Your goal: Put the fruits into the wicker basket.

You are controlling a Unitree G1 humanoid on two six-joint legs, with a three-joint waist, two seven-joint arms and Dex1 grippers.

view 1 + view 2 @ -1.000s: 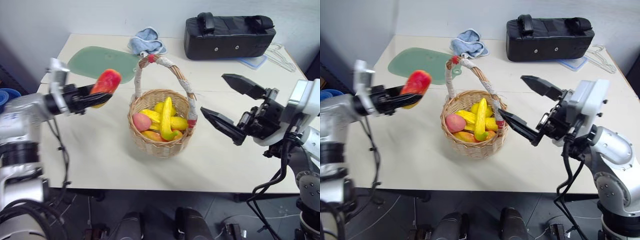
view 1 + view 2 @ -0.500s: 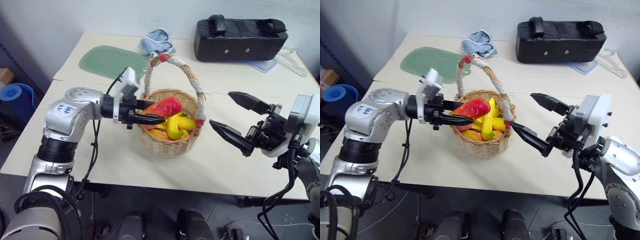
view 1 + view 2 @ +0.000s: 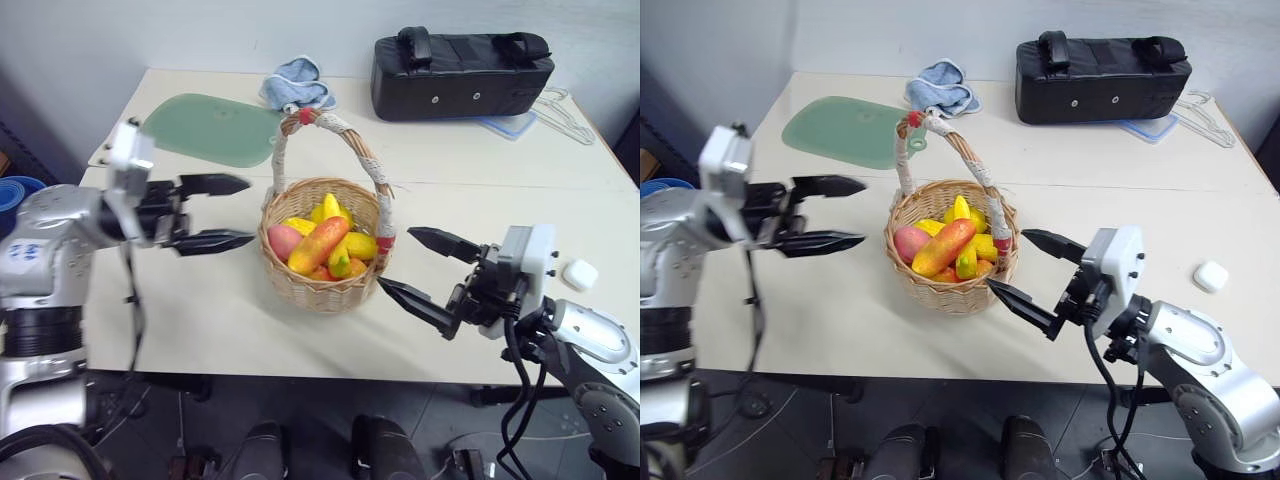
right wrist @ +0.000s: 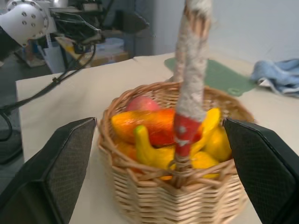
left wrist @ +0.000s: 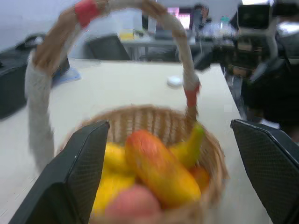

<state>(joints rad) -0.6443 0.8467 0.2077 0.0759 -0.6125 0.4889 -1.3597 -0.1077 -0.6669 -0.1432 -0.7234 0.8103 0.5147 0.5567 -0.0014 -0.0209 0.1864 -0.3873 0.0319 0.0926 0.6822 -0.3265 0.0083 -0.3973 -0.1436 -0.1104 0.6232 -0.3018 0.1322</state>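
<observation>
The wicker basket (image 3: 305, 292) stands mid-table, its cloth-wrapped handle (image 3: 340, 130) arching over it. Among the fruits inside, a red-orange mango (image 3: 318, 245) lies on top of a yellow banana (image 3: 331, 208), a pink piece (image 3: 284, 241) and other yellow pieces. My left gripper (image 3: 250, 211) is open and empty, held level just left of the basket and clear of it. Its wrist view looks between its fingers (image 5: 79, 172) at the mango (image 5: 161, 168). My right gripper (image 3: 395, 258) is open and empty close by the basket's right side, looking at the basket (image 4: 177, 200).
A black bag (image 3: 460, 62) sits at the back right with wire hangers (image 3: 558, 103) beside it. A green mat (image 3: 205, 125) and a blue cloth (image 3: 297, 85) lie behind the basket. A small white case (image 3: 579, 274) rests near the right edge.
My left gripper carried the mango over the basket, opened and let it drop in, then drew back to the left. My right gripper sank a little, staying open.
</observation>
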